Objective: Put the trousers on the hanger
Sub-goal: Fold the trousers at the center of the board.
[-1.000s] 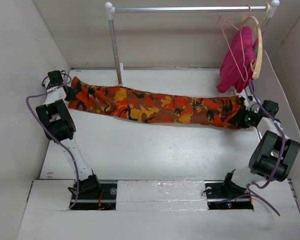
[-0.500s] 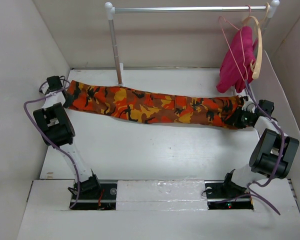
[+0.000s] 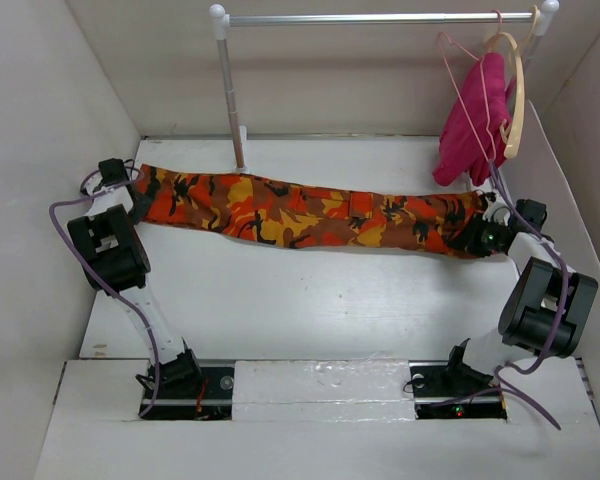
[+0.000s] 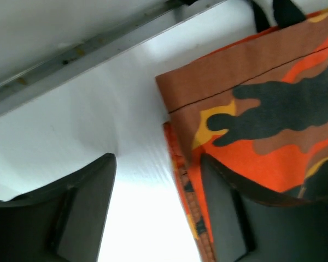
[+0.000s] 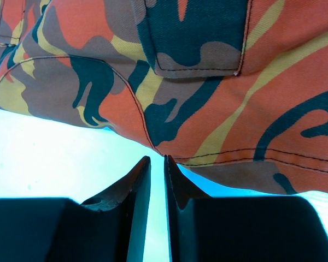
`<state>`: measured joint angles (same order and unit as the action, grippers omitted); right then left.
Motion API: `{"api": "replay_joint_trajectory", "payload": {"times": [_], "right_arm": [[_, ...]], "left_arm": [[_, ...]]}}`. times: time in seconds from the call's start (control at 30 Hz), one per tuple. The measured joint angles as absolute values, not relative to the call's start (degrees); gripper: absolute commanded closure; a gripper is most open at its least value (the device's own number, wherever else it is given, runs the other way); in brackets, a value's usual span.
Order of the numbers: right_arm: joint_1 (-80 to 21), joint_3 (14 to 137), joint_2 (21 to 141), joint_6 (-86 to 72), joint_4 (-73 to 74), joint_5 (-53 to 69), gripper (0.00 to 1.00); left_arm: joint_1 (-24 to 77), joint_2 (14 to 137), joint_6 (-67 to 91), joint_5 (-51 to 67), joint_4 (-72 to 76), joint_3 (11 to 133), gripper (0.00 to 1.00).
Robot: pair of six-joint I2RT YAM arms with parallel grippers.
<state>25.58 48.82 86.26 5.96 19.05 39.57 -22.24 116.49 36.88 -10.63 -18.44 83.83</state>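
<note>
at the trousers' point(image 4: 273, 109) hem edge, left pincer point(image 4: 157, 164) stands parted over white table point(image 4: 98, 114).

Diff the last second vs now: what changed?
Left gripper opened its jaws and let go of the trousers at the cuff end; the left arm edged toward the near side. Right gripper stays shut but empty over the waist edge, and the trousers still lie stretched across the table.

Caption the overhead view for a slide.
Camouflage trousers stretched across the table, right gripper shut but empty over one end, pink hanger on the rail.
</note>
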Motion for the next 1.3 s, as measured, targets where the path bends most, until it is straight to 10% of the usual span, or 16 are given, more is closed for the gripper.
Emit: {"api": "replay_joint_trajectory", "payload": {"times": [0.7,1.07,1.3], "right_arm": [[25.82,47.55,81.56,4.80,20.12,39.42,0.42],[34.70,42.68,88.92,-0.71,12.82,37.47,0.38],[35.27,42.98,94.83,-7.84,0.45,39.99,0.50]], "left_arm": [[-21.32,113.73,38.94,-7.09,-15.38,78.89,0.36],[-20.23,116.51,39.83,-6.26,-14.02,81.41,0.93],[-20.29,117.69,38.44,-6.55,-14.46,83.05,1.00]]}}
